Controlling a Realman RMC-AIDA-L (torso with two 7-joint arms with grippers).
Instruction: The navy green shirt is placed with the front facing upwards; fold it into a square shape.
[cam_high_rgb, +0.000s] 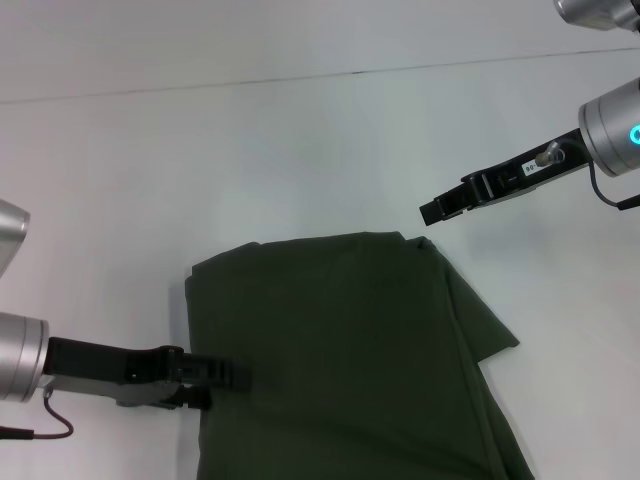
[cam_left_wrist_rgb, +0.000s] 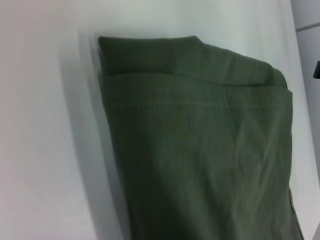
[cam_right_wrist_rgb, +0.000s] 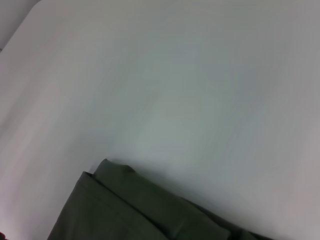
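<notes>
The navy green shirt (cam_high_rgb: 350, 350) lies folded on the white table, plain green side up, running off the near edge of the head view. No lettering shows. Its folded layers and a stitched hem fill the left wrist view (cam_left_wrist_rgb: 200, 150), and one corner appears in the right wrist view (cam_right_wrist_rgb: 125, 210). My left gripper (cam_high_rgb: 228, 388) is low at the shirt's left edge, open, with its fingertips at the cloth and nothing held. My right gripper (cam_high_rgb: 432, 211) hangs above the bare table just beyond the shirt's far right corner, apart from the cloth.
The white table (cam_high_rgb: 300, 150) stretches bare behind and to both sides of the shirt. A thin dark seam (cam_high_rgb: 400, 68) crosses it at the far side. A loose flap of the shirt (cam_high_rgb: 490, 325) juts out to the right.
</notes>
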